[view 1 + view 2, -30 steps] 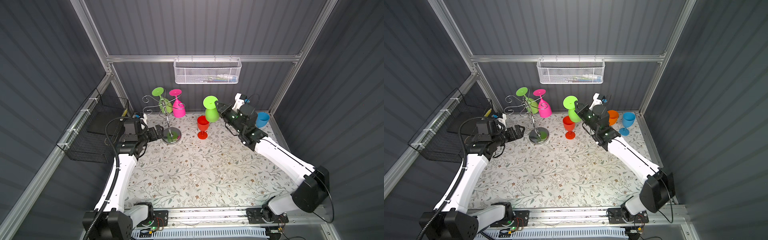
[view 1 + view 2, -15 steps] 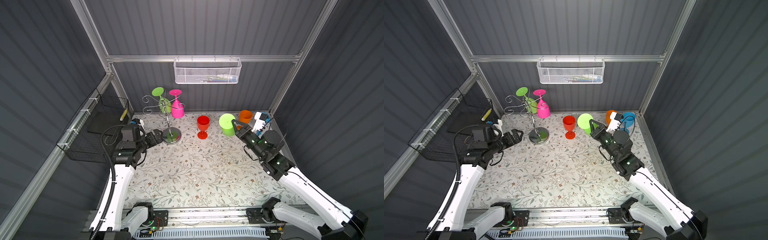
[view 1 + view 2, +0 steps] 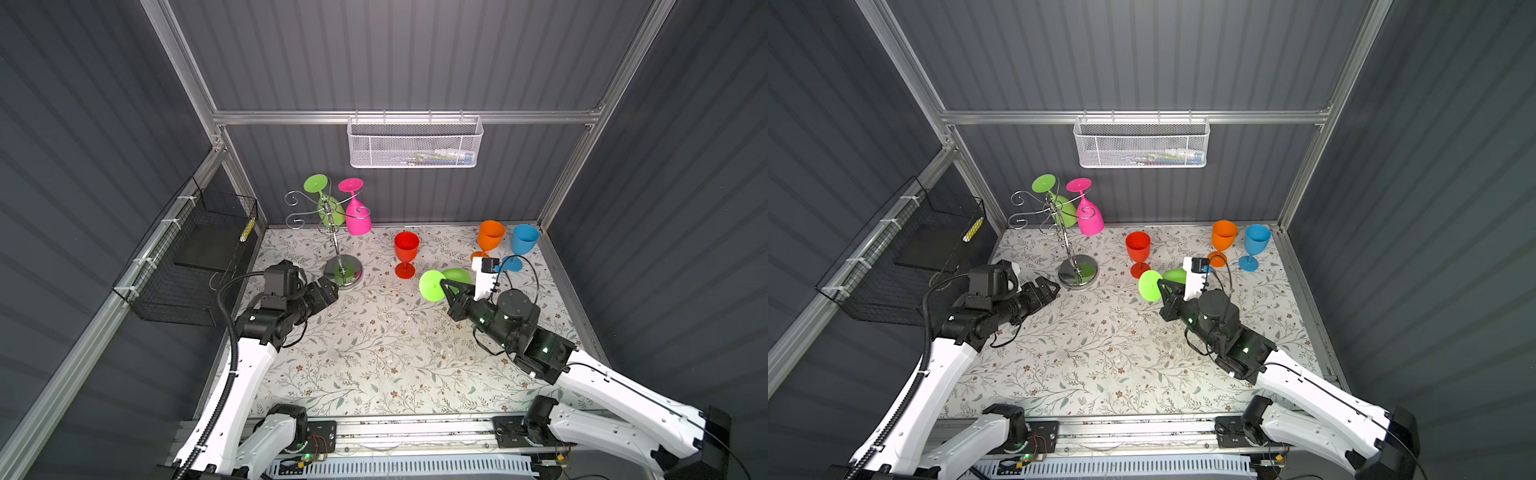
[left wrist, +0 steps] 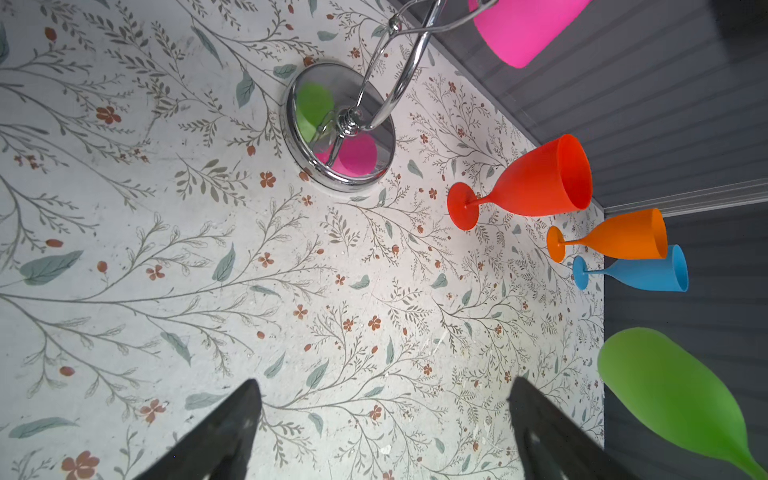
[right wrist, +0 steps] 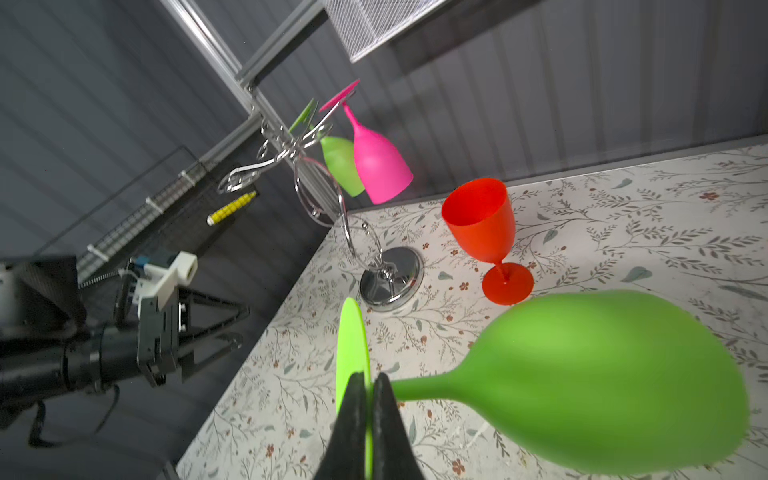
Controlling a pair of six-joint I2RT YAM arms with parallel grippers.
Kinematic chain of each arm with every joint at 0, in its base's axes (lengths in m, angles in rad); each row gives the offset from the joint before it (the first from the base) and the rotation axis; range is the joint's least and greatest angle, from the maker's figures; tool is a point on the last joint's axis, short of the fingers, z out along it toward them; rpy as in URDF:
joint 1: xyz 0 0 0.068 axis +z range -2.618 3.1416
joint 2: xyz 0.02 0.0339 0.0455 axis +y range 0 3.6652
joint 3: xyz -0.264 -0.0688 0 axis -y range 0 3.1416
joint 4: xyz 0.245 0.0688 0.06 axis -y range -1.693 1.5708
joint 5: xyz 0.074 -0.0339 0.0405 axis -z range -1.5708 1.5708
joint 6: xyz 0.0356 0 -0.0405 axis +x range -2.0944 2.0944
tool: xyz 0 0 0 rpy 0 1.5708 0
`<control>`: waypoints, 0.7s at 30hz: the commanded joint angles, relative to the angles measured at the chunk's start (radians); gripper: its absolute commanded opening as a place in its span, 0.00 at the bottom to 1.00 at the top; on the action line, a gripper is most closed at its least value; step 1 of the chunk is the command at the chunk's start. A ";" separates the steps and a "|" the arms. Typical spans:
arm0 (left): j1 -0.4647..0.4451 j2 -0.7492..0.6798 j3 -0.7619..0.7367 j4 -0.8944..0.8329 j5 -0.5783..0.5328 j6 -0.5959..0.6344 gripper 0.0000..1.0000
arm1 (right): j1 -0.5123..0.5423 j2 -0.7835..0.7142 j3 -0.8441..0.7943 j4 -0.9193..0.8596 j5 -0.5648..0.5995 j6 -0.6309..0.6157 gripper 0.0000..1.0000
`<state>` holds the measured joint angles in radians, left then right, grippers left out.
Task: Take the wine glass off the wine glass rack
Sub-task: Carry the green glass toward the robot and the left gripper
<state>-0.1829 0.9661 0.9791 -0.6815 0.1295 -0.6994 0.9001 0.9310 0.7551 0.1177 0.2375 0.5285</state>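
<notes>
Floral mat (image 3: pixel 374 353), open middle (rack (image 3: pixel 343 272) back-left)

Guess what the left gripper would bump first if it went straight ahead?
Probably the round mirror-like base of the tall chrome wire wine glass rack; the open left gripper points roughly at it, though depth is unclear.

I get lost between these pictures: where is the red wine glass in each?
In a top view: red wine glass stands right of the chrome rack base.
In a top view: glass, same place.
Left wrist: glass between base and orange glass.
Right wrist: glass beside base.
Shared landmark: chrome rack base.
</notes>
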 commanded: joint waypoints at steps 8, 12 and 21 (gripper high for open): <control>-0.018 -0.059 -0.017 -0.036 0.078 -0.223 0.88 | 0.269 0.181 -0.024 0.201 0.211 -0.403 0.00; -0.019 -0.049 -0.014 -0.058 0.107 -0.283 0.88 | 0.344 0.297 -0.033 0.340 0.252 -0.550 0.00; -0.041 0.014 0.024 -0.167 0.131 -0.399 0.87 | 0.482 0.533 -0.089 0.759 0.316 -0.896 0.00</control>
<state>-0.2138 0.9932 0.9756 -0.7963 0.2371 -1.0351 1.3544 1.4212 0.6796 0.6590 0.5072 -0.1944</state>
